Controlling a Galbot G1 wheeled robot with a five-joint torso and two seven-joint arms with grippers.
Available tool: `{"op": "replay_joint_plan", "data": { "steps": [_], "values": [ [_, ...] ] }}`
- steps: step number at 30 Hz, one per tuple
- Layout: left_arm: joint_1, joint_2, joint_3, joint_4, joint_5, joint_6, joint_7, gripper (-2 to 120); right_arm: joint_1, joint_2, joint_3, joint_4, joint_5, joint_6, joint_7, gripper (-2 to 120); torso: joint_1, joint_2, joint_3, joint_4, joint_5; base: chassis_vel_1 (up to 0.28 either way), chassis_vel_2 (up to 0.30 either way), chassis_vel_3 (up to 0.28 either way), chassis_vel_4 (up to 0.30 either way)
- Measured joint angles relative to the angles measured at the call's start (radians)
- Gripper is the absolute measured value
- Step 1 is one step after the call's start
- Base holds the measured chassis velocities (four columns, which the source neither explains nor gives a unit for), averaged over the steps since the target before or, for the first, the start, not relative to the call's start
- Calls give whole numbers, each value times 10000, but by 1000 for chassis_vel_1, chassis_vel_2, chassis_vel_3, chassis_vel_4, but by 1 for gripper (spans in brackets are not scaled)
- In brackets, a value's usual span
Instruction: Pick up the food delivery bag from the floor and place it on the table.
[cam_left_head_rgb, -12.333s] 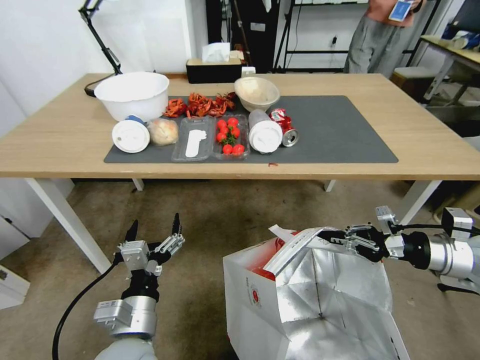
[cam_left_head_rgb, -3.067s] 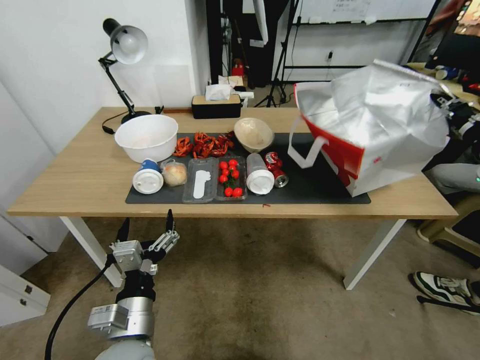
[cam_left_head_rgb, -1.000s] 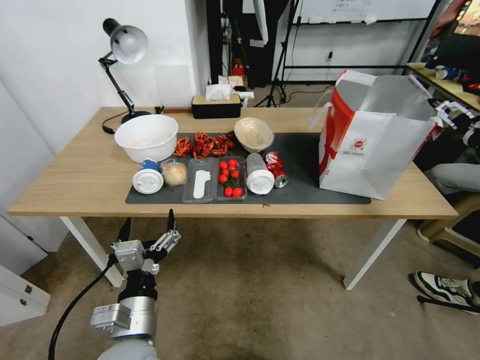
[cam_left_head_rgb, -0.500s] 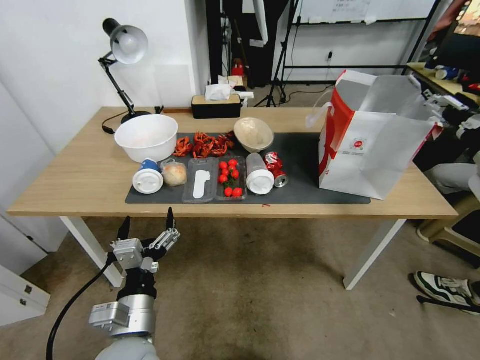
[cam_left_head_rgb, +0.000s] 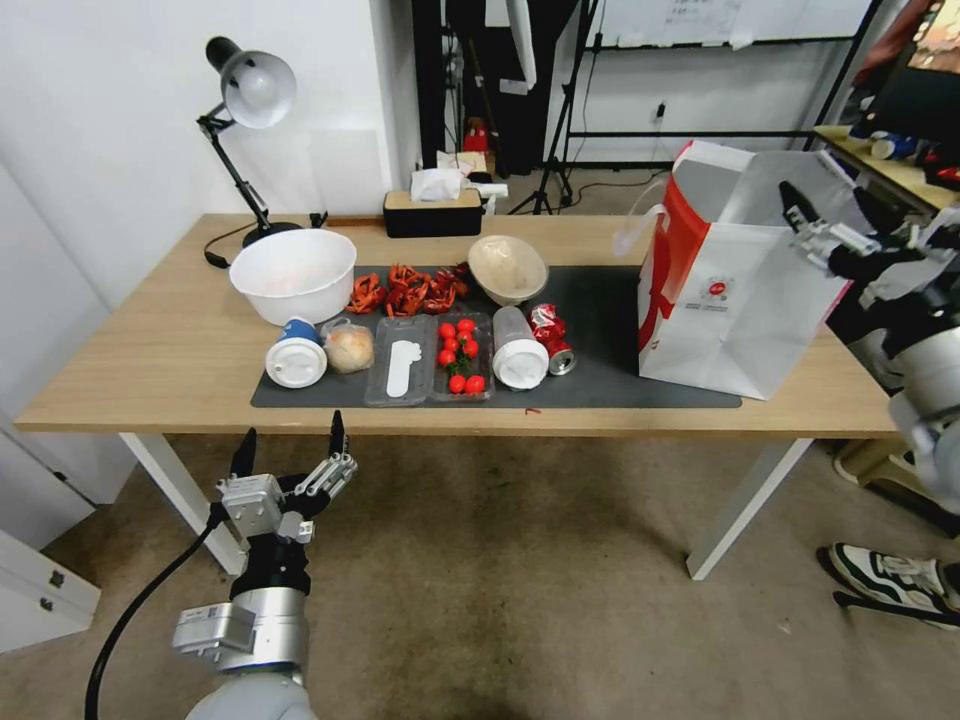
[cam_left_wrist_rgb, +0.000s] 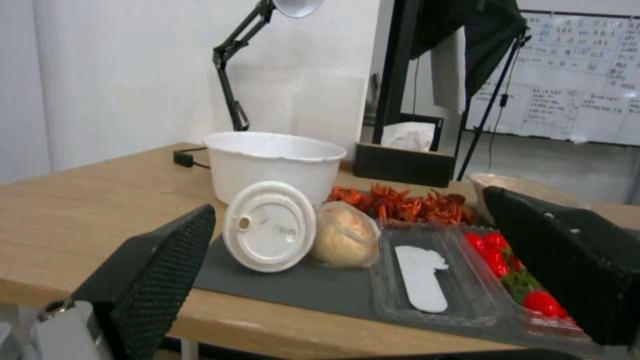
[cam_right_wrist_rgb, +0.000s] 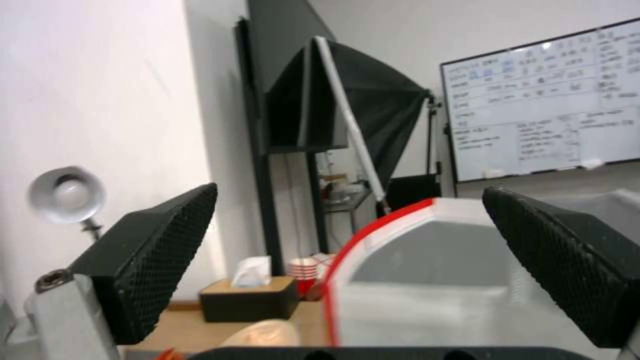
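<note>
Both hands empty, spread; right hand (cam_left_head_rgb: 835, 215) newly off upright food delivery bag (cam_left_head_rgb: 745, 300).

An office or lab room used as a recording space. Shown by a whiteboard (cam_right_wrist_rgb: 543, 105) covered in handwriting, black light stands and a folded softbox (cam_right_wrist_rgb: 347, 100), a black shelving rack (cam_left_head_rgb: 700, 70) along the back wall, plain white walls, and stained grey-brown carpet (cam_left_head_rgb: 520, 590). Also a desk lamp (cam_left_head_rgb: 245, 100) at the light-wood surface's (cam_left_head_rgb: 130, 350) far left corner, and a tissue box (cam_left_head_rgb: 432, 210) at its back edge.
</note>
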Motion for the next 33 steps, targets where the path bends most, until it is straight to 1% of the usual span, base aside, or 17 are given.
{"op": "replay_joint_plan", "data": {
  "steps": [2, 3, 5, 6, 9, 10, 13, 14, 16, 17, 18, 21, 22, 25, 26, 30, 33],
  "values": [
    [26, -35, -36, -44, 43, 2, 43, 100, -414, 418, -64, 480, -555, 25, 23, 100, 0, 0, 0, 2, 0, 0, 0, 0, 0],
    [26, -35, -36, -44, 43, 2, 43, 100, -414, 418, -64, 480, -555, 25, 23, 100, 0, 0, 0, 2, 0, 0, 0, 0, 0],
    [50, -56, -85, -80, 102, 7, 158, 100, -1042, 843, -50, 1002, -1134, 68, 106, 100, 0, 0, 0, 1, 0, 0, 0, 0, 0],
    [50, -56, -85, -80, 102, 7, 158, 100, -1042, 843, -50, 1002, -1134, 68, 106, 100, 0, 0, 0, 1, 0, 0, 0, 0, 0],
    [75, -69, -130, -85, 183, 22, 342, 100, -2146, 1475, -15, 1573, -2112, 164, 239, 100, 0, 0, 0, -1, 0, 0, 0, 0, 0],
    [75, -69, -130, -85, 183, 22, 342, 100, -2146, 1475, -15, 1573, -2112, 164, 239, 100, 0, 0, 0, -1, 0, 0, 0, 0, 0],
    [83, -76, -127, -99, 189, 47, 436, 100, -3159, 2136, -53, 1987, -3184, 294, 444, 100, 0, 0, 0, -1, 0, 0, 0, 0, 0],
    [83, -76, -127, -99, 189, 47, 436, 100, -3159, 2136, -53, 1987, -3184, 294, 444, 100, 0, 0, 0, -1, 0, 0, 0, 0, 0],
    [81, -80, -103, -97, 182, 62, 499, 100, -3838, 2782, -234, 2191, -4254, 443, 625, 100, 0, 0, -1, -1, 0, 0, 0, 0, 0],
    [81, -81, -96, -87, 182, 74, 540, 100, -4098, 3100, -373, 2222, -4711, 519, 701, 100, 0, 1, -1, -1, 0, 0, 0, 0, 0],
    [81, -81, -96, -87, 182, 74, 540, 100, -4098, 3100, -373, 2222, -4711, 519, 701, 100, 0, 1, -1, -1, 0, 0, 0, 0, 0],
    [118, -74, -71, -69, 167, 115, 609, 100, -4542, 3802, -833, 2216, -5690, 657, 956, 100, 0, 0, -1, 2, 0, 0, 0, 0, 0],
    [118, -74, -71, -69, 167, 115, 609, 100, -4542, 3802, -833, 2216, -5690, 657, 956, 100, 0, 0, -1, 2, 0, 0, 0, 0, 0],
    [155, -69, -69, -54, 155, 153, 650, 100, -4732, 4481, -1499, 2095, -6497, 718, 1246, 100, -1, 0, -1, 1, 0, 0, 0, 0, 0],
    [155, -69, -69, -54, 155, 153, 650, 100, -4732, 4481, -1499, 2095, -6497, 718, 1246, 100, -1, 0, -1, 1, 0, 0, 0, 0, 0],
    [208, -60, -67, 30, 168, 157, 724, 100, -4841, 5172, -2333, 1880, -7157, 840, 1282, 100, 0, 1, 0, 0, 0, 0, 0, 0, 0],
    [238, -58, -67, 70, 189, 146, 754, 100, -4760, 5361, -2560, 1713, -7289, 930, 1222, 100, -1, 1, 0, 1, 0, 0, 0, 0, 0]
  ]
}}
